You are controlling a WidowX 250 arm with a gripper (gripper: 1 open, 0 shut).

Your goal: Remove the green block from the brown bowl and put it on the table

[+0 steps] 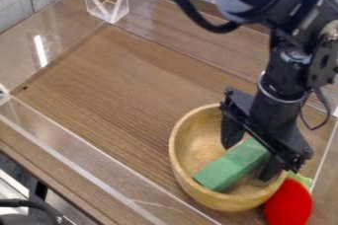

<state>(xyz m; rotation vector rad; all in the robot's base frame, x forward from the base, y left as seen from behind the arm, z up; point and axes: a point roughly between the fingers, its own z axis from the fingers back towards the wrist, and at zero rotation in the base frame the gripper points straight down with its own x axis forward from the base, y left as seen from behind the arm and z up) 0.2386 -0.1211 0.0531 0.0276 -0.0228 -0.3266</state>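
Grasp step not done yet: green block (235,164) lies inside the brown bowl (193,150), slanted, one end low near the front of the bowl floor, the other end up toward the far-right wall under the arm. Gripper (268,148) points down over the bowl's right side, jaws spread wide, the block's upper end between them; fingers look just above or at the block's upper end, contact can't be told from this angle. Red strawberry toy (286,202) sits just outside the bowl at the right front, touching or nearly touching the rim. Table (119,81) is bare wood to the left and behind the bowl, clear acrylic walls around. Judged stage: early, pre-grasp alignment. Next move likely needs the jaws centred across the block's narrow width, lowered past the rim without hitting the bowl wall, then closed, lifted clear, and carried to open tabletop left of the bowl. Risk: block is tilted, could slip or drag the bowl.
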